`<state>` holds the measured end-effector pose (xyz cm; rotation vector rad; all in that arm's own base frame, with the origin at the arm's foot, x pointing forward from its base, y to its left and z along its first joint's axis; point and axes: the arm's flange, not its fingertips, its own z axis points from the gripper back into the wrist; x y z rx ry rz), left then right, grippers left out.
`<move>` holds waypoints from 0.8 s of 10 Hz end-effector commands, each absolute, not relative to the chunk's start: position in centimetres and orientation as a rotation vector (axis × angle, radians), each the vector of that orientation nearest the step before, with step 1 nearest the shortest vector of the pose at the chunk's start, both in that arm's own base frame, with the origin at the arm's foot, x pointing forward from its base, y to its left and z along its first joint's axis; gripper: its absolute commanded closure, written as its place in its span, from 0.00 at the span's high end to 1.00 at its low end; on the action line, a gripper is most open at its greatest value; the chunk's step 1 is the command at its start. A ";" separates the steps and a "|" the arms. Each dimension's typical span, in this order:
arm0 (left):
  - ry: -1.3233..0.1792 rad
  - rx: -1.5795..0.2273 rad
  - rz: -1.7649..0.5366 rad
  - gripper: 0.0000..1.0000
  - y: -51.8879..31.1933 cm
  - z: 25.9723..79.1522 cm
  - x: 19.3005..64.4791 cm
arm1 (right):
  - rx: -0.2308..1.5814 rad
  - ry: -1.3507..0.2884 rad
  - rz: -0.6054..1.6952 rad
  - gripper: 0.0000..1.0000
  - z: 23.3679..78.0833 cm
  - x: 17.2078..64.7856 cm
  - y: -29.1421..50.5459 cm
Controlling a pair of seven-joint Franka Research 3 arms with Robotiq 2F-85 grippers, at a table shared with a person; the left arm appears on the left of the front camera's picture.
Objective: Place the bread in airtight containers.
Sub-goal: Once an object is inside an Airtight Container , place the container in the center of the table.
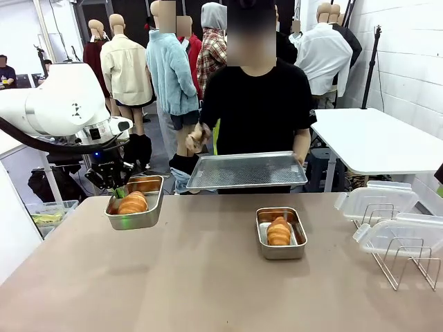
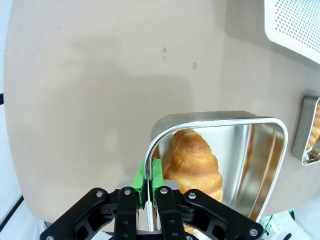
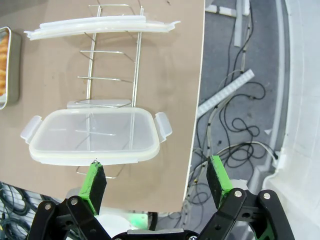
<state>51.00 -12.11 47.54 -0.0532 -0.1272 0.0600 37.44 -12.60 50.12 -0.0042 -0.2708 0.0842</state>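
Lid (image 3: 92,132) lies just beyond our right gripper (image 3: 156,182), long axis across its spread fingers, while our left gripper (image 2: 149,187) clamps the rim of the left container (image 2: 250,150).

At frame left, the left gripper (image 1: 119,187) pinches a rectangular stainless-steel tin (image 1: 131,222) holding a golden-brown roll (image 1: 133,203); a second tin (image 1: 280,253) sits centre.

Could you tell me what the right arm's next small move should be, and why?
Probably lower the open right pincer onto the edge of the near lid and close: it hovers by that lid, and both tins hold bread, uncovered.
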 end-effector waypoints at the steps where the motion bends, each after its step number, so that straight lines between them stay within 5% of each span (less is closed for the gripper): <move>1: -0.134 -0.043 0.056 0.00 -12.0 47.8 50.9 | -0.021 -0.263 0.075 1.00 50.2 37.7 -12.6; 8: -0.134 -0.043 0.056 0.00 -12.0 47.8 50.9 | -0.021 -0.263 0.075 1.00 50.2 37.7 -12.6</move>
